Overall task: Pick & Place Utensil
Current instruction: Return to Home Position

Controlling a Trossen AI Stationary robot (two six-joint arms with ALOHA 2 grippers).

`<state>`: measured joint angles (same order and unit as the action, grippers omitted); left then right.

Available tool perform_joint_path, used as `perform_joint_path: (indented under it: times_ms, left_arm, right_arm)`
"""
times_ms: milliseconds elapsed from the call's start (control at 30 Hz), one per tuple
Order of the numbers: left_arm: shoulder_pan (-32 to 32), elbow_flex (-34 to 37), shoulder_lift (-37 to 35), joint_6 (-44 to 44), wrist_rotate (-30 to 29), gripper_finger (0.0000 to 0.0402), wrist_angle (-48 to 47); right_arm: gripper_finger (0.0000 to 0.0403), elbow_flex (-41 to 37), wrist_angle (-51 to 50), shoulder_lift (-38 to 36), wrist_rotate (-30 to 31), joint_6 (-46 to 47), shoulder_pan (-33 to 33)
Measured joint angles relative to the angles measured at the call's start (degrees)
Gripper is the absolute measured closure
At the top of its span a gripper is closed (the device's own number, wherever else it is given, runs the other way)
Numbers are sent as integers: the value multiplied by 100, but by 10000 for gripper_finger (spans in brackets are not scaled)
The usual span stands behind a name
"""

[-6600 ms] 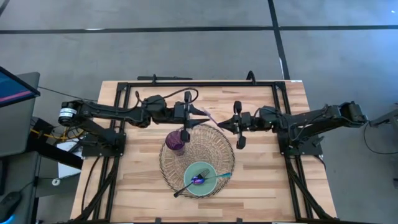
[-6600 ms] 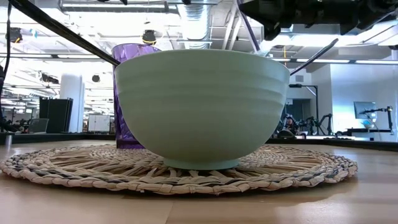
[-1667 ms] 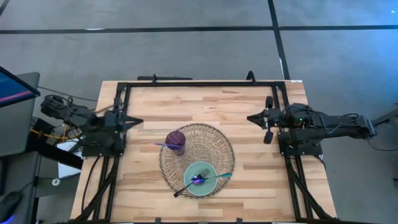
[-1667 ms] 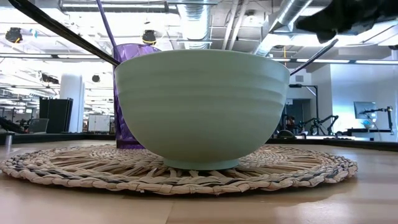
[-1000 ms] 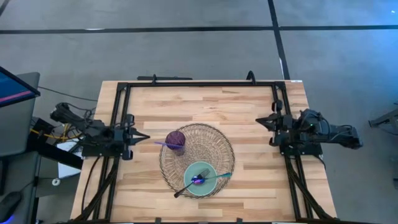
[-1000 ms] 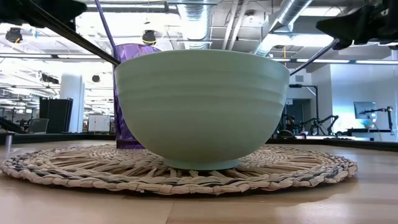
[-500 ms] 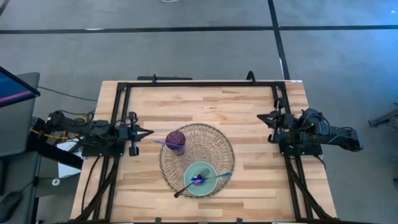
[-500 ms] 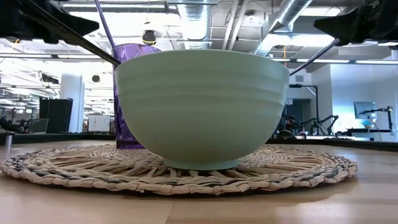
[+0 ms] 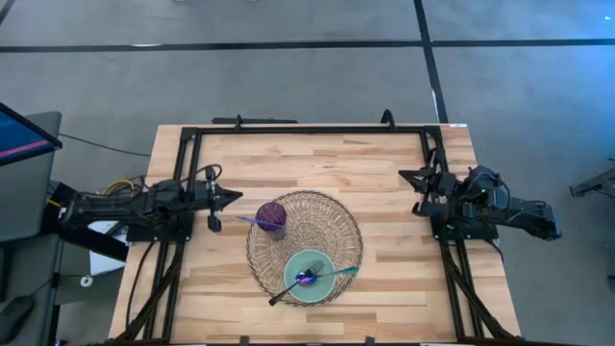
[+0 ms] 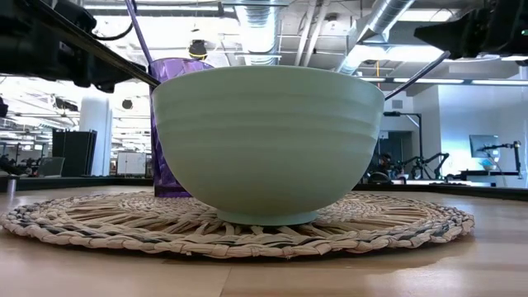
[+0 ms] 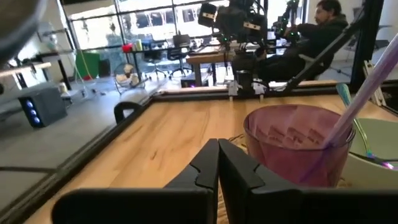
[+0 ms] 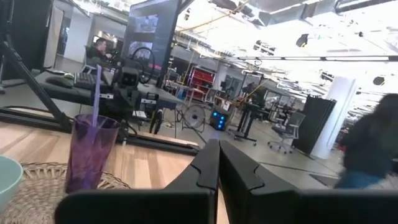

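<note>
A purple cup [image 9: 272,217] stands on the far left part of a round woven mat [image 9: 332,231]. A lilac utensil [image 11: 364,99] stands in the cup, its handle leaning over the rim toward the table's left. A pale green bowl [image 9: 310,277] sits on the mat's near part. It holds a black-handled utensil [image 9: 282,292] and a teal-handled one [image 9: 342,273], both leaning on its rim. My left gripper [image 9: 237,196] is shut and empty, just left of the cup, pointing at it. My right gripper [image 9: 403,176] is shut and empty at the table's right side.
A black metal frame [image 9: 307,130] runs along the table's far edge and down both sides by the arm bases. Bare wood lies between the mat and the far frame rail. Beyond the table there are desks, other robot arms and seated people [image 11: 323,25].
My left gripper has moved toward the table's left edge and slightly toward the near edge, coming down close beside the purple cup, with its fingers closing. The cup, bowl and utensils have not moved.
</note>
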<state>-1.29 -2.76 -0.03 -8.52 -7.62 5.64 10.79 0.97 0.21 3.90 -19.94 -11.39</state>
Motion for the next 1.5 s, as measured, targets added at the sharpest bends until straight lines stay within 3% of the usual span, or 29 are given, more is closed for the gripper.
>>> perform_joint_path:
  times_ms: [200,500,867,1133,1500]
  left_arm:
    - [-348,249,21,582,385,395,-246]
    - [-439,249,44,658,314,393,-211]
    - [-439,247,44,731,168,387,-168]
    - [-439,246,46,732,168,390,-148]
    - [-439,245,52,732,168,390,-129]
  right_arm:
    - [401,0,-69,0,0,315,-5]
    - [401,-271,-190,15,-92,620,-3]
    - [402,-1034,468,2,-217,1430,10]
    - [402,-1036,273,11,-404,2259,12]
    - [402,-1034,-37,134,-393,2305,1]
